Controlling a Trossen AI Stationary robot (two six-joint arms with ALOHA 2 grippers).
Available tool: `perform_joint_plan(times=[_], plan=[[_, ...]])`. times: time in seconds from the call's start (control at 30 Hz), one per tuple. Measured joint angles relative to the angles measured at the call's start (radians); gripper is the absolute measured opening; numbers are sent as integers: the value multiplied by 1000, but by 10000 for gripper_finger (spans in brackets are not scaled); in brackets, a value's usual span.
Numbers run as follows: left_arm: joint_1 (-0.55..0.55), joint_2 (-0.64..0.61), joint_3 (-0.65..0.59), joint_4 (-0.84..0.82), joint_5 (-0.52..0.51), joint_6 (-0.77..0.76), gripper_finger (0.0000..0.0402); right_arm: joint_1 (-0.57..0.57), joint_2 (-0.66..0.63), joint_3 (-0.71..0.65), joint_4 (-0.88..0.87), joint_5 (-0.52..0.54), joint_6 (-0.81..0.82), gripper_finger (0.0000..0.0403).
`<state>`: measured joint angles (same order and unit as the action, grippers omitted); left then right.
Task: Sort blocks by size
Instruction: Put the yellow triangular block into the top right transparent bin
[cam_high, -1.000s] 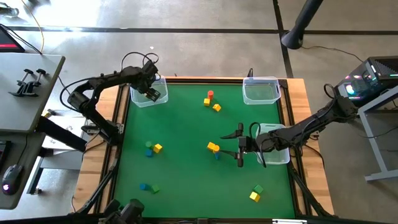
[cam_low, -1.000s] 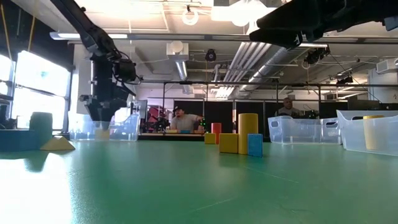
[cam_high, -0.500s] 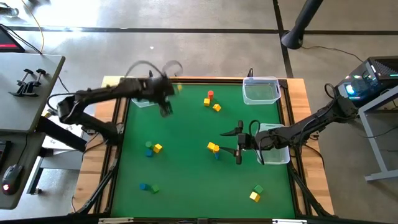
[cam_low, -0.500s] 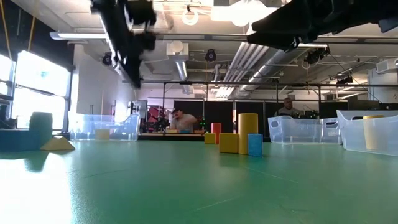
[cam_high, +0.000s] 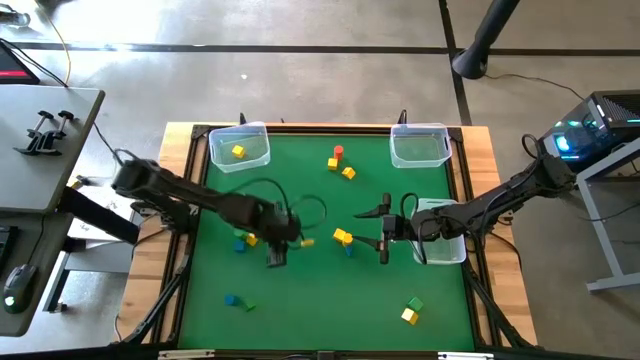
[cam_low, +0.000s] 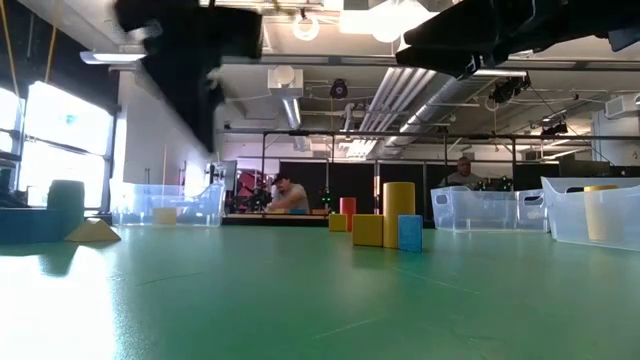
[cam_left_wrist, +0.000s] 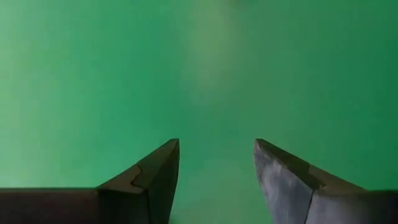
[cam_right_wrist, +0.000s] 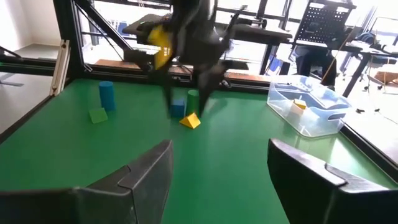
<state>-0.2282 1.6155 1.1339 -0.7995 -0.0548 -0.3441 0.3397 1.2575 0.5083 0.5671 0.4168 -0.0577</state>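
Small blocks lie in groups on the green mat (cam_high: 300, 200): red and yellow ones (cam_high: 338, 160) at the far middle, two yellow and a blue one (cam_high: 344, 240) at the centre, green, yellow and blue ones (cam_high: 244, 239) at the left, and pairs near the front (cam_high: 239, 301) (cam_high: 411, 310). One yellow block (cam_high: 238, 152) lies in the far-left bin. My left gripper (cam_high: 276, 256) (cam_left_wrist: 216, 144) is open and empty over bare mat, right of the left group. My right gripper (cam_high: 383, 233) (cam_right_wrist: 217, 146) is open and empty, just right of the centre group.
Clear bins stand at the far left (cam_high: 240, 147), far right (cam_high: 419, 146) and right edge (cam_high: 441, 232) of the mat. A raised black frame (cam_high: 480, 200) borders the mat. People and shelving show in the room behind (cam_low: 290, 192).
My left gripper has swung from over the far-left bin toward the table's near edge and right, and is now over the mat's middle beside the left group of blocks. My right gripper has kept still.
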Motion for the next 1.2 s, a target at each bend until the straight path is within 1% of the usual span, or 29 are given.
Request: perform_joint_plan(times=[0.07,0.17,0.27,0.4,0.5,0.63,0.77,0.9,1.2], plan=[[-24,58,0,-32,44,32,191,0,0,0,0,0,-3,250],[-46,140,-1,-80,61,98,195,0,0,0,0,0,-12,250],[-45,199,-2,-124,61,156,208,0,0,0,-1,0,-28,250],[-20,221,18,-185,76,189,227,0,0,0,0,0,-49,250],[-1,221,59,-293,74,204,232,0,0,0,0,0,-54,250],[7,202,78,-397,18,268,229,0,0,0,1,0,-55,250],[27,211,71,-436,22,344,219,0,0,0,7,0,-53,250],[56,212,21,-406,49,391,199,0,0,0,8,0,-52,250],[78,212,-43,-317,38,453,140,0,0,0,26,-1,-54,250]])
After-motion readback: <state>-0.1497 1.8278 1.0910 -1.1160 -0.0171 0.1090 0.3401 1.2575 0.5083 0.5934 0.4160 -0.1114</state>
